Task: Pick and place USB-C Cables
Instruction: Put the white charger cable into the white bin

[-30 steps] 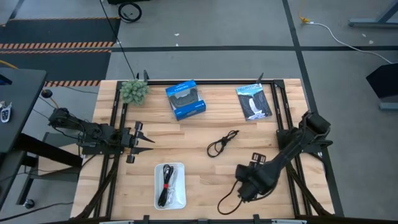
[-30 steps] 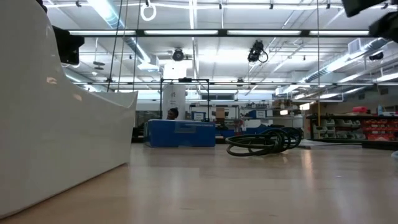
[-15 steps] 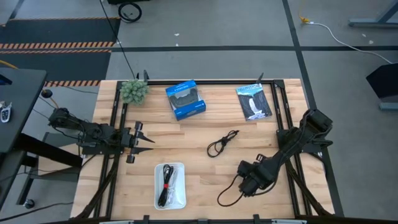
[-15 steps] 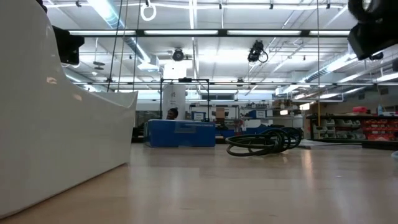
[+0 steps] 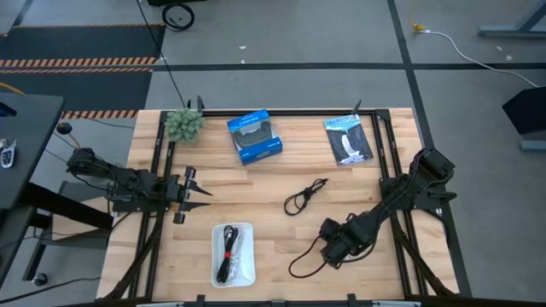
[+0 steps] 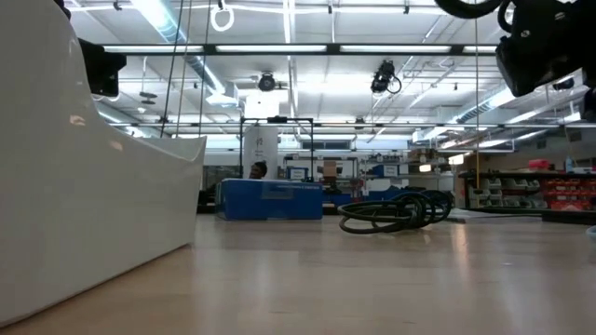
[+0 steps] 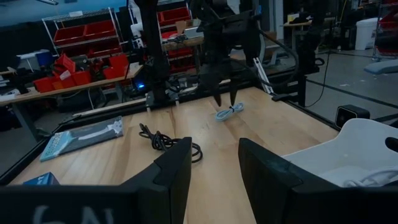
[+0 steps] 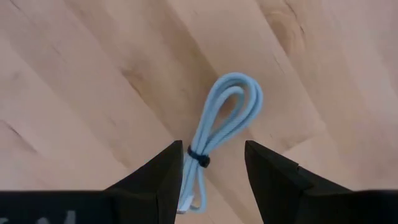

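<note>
**Right tool open above the pale cable bundle**

The right tool (image 5: 328, 249) hangs over the wooden surface (image 5: 281, 239) with its two fingers (image 8: 163, 177) spread wide and nothing between them. In the right wrist view a pale grey-blue cable bundle (image 8: 217, 130) lies flat on the wood straight ahead of that tool, its looped end pointing away and its small dark tie (image 8: 199, 158) sitting in the gap between the fingertips. From the left wrist view the same bundle (image 7: 229, 112) lies directly beneath the right tool (image 7: 224, 99), which is clear of it, not touching.

A plain black cable bundle (image 5: 304, 196) lies on the surface near the right tool, toward the far side of the table and apart from it. A white tray (image 5: 215, 256) sits well off to the side of the right tool, toward the left arm, and holds a black cable with a red tie (image 5: 228, 247) next to a white one (image 5: 241, 243).

The left tool (image 5: 194, 198) waits near the left edge, just beyond the tray, fingers parted and empty.
</note>
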